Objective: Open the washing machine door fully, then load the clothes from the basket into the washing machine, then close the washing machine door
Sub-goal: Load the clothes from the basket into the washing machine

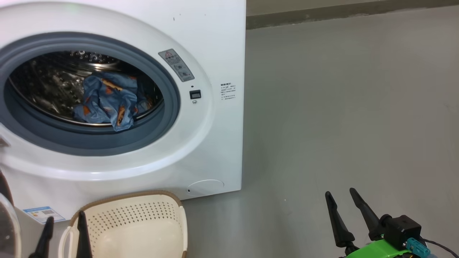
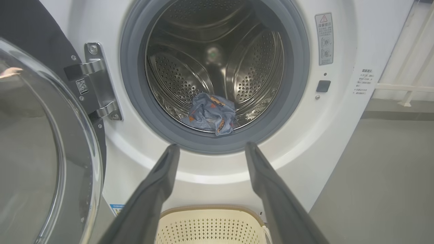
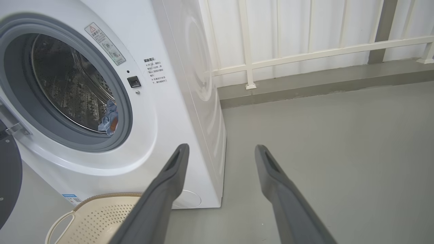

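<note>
Grey floor (image 1: 340, 107), one basket (image 1: 136, 215), one clothes bundle (image 1: 107, 102)

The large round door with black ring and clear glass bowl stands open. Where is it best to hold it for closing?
Take the large round door by its wide black ring, on the side away from the metal hinge; the bulging glass offers no edge to pinch. The open left claw is nearest, so it likely comes from the robot's left, behind the door.

Warning-triangle sticker (image 2: 323, 39) on washing machine (image 2: 339, 135) front — small print unreadable; QR code (image 2: 81, 86) beside hinge (image 2: 98, 81).
</note>
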